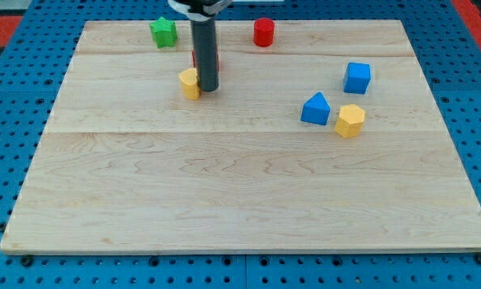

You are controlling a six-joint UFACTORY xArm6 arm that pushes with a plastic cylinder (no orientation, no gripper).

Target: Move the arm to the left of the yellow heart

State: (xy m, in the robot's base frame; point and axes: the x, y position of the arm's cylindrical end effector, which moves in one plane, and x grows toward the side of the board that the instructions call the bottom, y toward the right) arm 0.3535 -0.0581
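Right now my tip (208, 88) sits touching the right side of the yellow heart (189, 83), near the wooden board's (224, 201) top left; a red block (217, 60) hides behind the rod; no fingers here, just a rod.

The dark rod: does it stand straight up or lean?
Upright. The dark rod drops straight down the view, sides parallel, and my tip meets the board just right of the yellow block.
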